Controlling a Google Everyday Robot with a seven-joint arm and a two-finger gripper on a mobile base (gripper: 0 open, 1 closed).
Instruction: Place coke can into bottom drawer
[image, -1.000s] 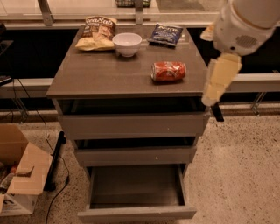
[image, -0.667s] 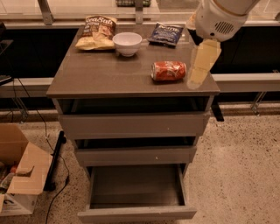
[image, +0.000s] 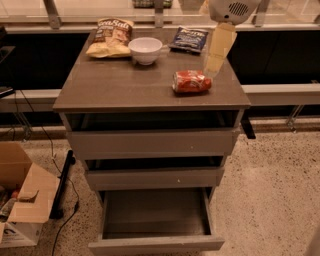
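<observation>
The coke can (image: 191, 81) lies on its side on the right part of the cabinet top (image: 120, 87). My gripper (image: 216, 59) hangs from the white arm head at the top right. Its cream-coloured fingers point down well above the can's right end, apart from it. The bottom drawer (image: 156, 220) is pulled out toward the camera, and its dark inside holds nothing.
A yellow chip bag (image: 111, 36), a white bowl (image: 145, 50) and a blue snack bag (image: 189, 39) stand at the back of the top. The two upper drawers (image: 150, 142) are slightly open. A cardboard box (image: 20, 200) and cables lie on the floor at left.
The arm has swung from the cabinet's right side leftward and back, over the top. The gripper still hangs well above the can. The can has not moved.
</observation>
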